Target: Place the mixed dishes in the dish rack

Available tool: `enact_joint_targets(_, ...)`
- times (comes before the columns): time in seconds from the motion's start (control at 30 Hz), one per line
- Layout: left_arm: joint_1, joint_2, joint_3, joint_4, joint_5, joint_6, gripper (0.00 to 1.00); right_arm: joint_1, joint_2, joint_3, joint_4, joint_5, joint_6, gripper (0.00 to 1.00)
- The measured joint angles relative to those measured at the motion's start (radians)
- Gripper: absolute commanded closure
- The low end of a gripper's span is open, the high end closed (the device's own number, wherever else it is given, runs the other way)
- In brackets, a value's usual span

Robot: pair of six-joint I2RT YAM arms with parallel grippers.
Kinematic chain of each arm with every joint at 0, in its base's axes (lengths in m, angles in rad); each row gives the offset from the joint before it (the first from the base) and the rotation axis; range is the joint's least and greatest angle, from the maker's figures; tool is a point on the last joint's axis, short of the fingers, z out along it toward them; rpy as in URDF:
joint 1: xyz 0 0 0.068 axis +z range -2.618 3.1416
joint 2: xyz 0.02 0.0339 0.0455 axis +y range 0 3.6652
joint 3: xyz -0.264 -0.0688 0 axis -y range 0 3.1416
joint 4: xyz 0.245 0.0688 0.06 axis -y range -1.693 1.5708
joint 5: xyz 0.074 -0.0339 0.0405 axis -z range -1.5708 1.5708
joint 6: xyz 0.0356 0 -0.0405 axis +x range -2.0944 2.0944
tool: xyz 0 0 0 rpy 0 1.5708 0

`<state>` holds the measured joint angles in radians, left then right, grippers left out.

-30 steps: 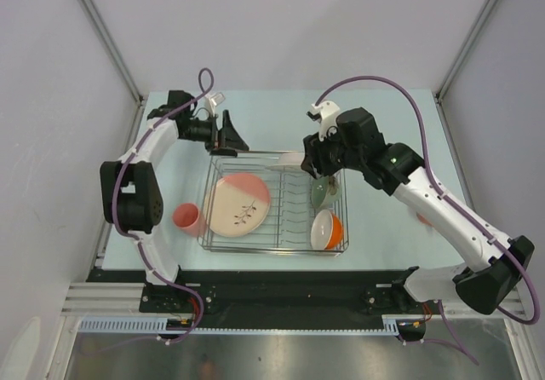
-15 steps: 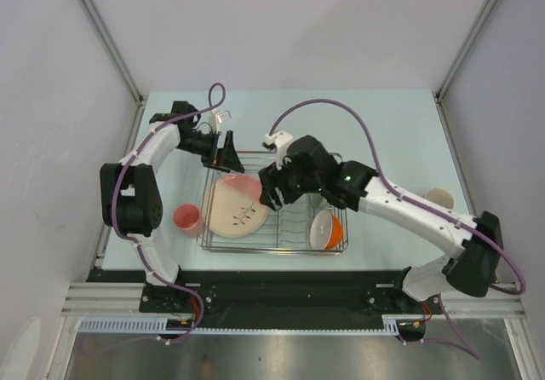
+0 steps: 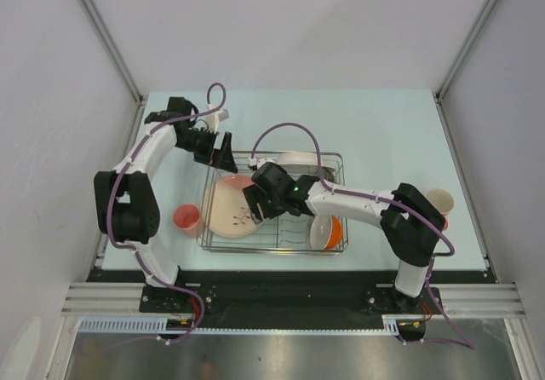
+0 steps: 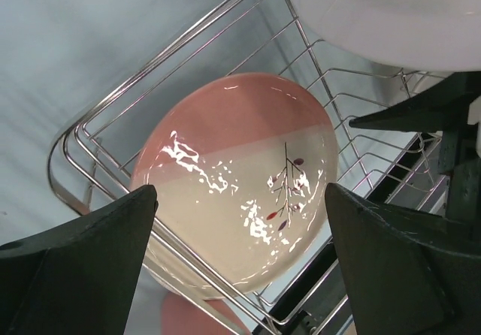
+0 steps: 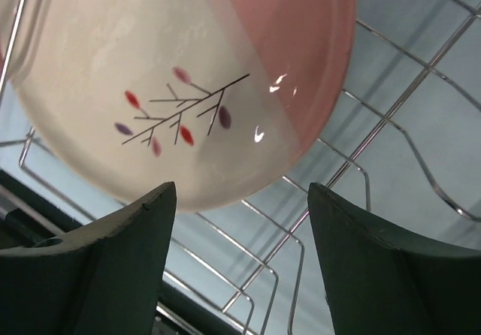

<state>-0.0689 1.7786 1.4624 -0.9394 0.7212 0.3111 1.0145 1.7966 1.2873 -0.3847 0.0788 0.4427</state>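
done: round pink-and-cream plate (image 3: 230,210), orange bowl with white inside (image 3: 328,229), white plate (image 3: 295,157) in silver wire dish rack (image 3: 277,237) | to do: coral-pink cup (image 3: 187,219) on surface (image 3: 375,124) just left of rack, pale cup (image 3: 440,199) well right of it | left pincer (image 4: 240,196), right pincer (image 5: 240,192): both apart, empty, over the rack

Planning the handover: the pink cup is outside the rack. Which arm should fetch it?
Left. The cup sits left of the rack, beside the left arm; the right fingers are over the plate.
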Motion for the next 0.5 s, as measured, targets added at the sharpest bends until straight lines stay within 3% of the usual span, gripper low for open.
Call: enact_joint_targets(0.5, 0.052, -0.156, -0.061, -0.038, -0.135, 0.122, 0.00, -0.002, 0.097, 0.004, 0.111, 0.093, 0.082, 0.27)
